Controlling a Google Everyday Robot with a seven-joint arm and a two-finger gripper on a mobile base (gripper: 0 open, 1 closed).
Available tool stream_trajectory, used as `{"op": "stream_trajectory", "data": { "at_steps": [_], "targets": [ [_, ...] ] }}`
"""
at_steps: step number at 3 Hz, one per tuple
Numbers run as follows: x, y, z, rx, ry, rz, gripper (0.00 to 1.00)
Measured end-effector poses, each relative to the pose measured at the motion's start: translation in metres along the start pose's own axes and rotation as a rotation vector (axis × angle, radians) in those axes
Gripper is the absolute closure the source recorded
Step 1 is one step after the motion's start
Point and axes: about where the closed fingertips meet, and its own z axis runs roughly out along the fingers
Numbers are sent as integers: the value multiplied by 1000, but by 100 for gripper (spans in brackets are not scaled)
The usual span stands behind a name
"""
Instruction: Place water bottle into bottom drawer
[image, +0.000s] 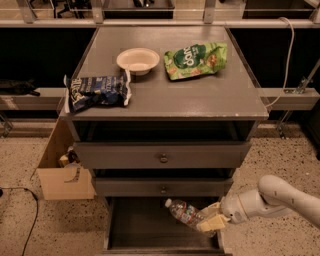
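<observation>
The water bottle (186, 214) is a clear ribbed bottle with a white cap and a coloured label band. It hangs tilted over the open bottom drawer (145, 229), cap pointing up and left, base down and right. My gripper (211, 218) comes in from the right on a white arm and is shut on the bottle's base end, over the drawer's right side. The drawer is pulled out below the two upper knobbed drawers, and its dark floor shows.
On the cabinet top (220, 95) lie a white bowl (138, 60), a green chip bag (195, 59) and a dark blue chip bag (97, 91). A cardboard box (62, 172) stands on the speckled floor to the left of the cabinet.
</observation>
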Motion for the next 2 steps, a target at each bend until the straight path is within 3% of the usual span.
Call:
{"op": "stream_trajectory", "data": {
  "at_steps": [1,2],
  "targets": [
    [7,0,-1,0,-56,11,100],
    [7,-1,1,2,-57,13,100]
  ]
}}
